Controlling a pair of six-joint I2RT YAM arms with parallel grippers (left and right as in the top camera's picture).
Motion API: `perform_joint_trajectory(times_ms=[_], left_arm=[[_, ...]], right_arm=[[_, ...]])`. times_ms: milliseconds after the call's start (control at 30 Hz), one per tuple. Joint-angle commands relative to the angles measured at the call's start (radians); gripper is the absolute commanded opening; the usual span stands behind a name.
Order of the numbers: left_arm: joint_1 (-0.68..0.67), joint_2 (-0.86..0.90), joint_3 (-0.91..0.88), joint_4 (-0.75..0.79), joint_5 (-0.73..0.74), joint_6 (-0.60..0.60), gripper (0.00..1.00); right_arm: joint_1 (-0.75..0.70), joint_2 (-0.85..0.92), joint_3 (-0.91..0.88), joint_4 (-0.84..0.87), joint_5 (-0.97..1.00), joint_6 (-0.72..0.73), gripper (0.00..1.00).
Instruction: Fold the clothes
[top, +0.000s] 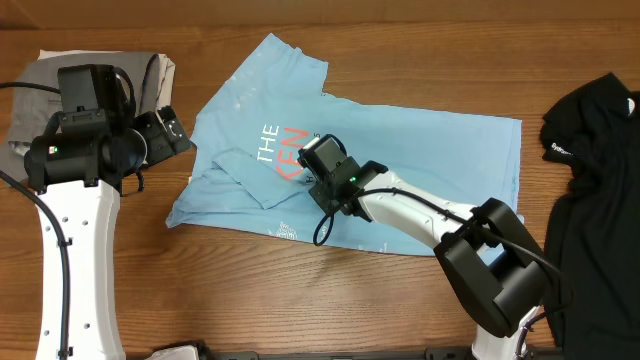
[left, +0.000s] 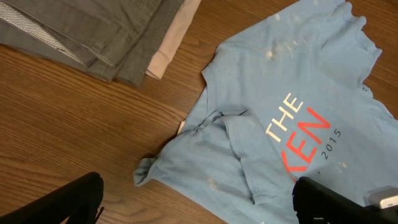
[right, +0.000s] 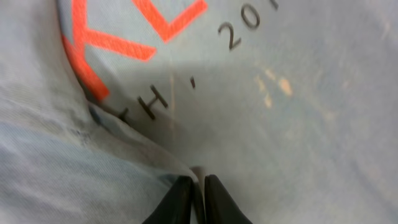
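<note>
The clothes, a light blue T-shirt (top: 420, 150), lie spread across the middle of the table, lettering up and the near side folded in over the chest. My right gripper (top: 312, 152) rests on the shirt by the orange lettering. In the right wrist view its fingers (right: 199, 183) stand almost together, pinching a folded edge of the T-shirt (right: 298, 93) at their tips. My left gripper (top: 175, 130) hovers wide open at the shirt's left edge. In the left wrist view its jaws (left: 199, 211) stand clear of the crumpled sleeve of the T-shirt (left: 286, 74) without holding anything.
Folded grey trousers (top: 40, 80) lie at the back left under the left arm, with a pale cloth (left: 171, 40) beneath the trousers (left: 93, 31). A black garment (top: 600, 150) is heaped at the right edge. Bare wood shows along the front.
</note>
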Motion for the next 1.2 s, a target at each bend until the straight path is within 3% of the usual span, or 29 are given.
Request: perform_joint_trajectory(times_ms=[0, 133, 400, 767, 1000, 1100, 1167], left_arm=[[0.005, 0.003, 0.003, 0.001, -0.010, 0.009, 1.00], [0.005, 0.003, 0.003, 0.001, -0.010, 0.009, 1.00], [0.005, 0.003, 0.003, 0.001, -0.010, 0.009, 1.00], [0.005, 0.003, 0.003, 0.001, -0.010, 0.009, 1.00], [0.005, 0.003, 0.003, 0.001, -0.010, 0.009, 1.00], [0.005, 0.003, 0.003, 0.001, -0.010, 0.009, 1.00], [0.005, 0.003, 0.003, 0.001, -0.010, 0.009, 1.00]], right_arm=[[-0.003, -0.001, -0.033, 0.038, 0.023, -0.003, 0.15], [-0.011, -0.001, -0.042, 0.091, 0.064, -0.003, 0.23], [-0.054, 0.000, -0.042, 0.104, 0.063, -0.003, 0.27], [-0.118, -0.010, -0.011, 0.122, 0.071, 0.049, 0.43], [-0.205, -0.164, 0.212, -0.227, 0.077, 0.349, 0.33], [-0.245, -0.229, 0.283, -0.474, 0.068, 0.418, 0.34], [-0.283, -0.260, 0.288, -0.645, 0.050, 0.508, 0.26]])
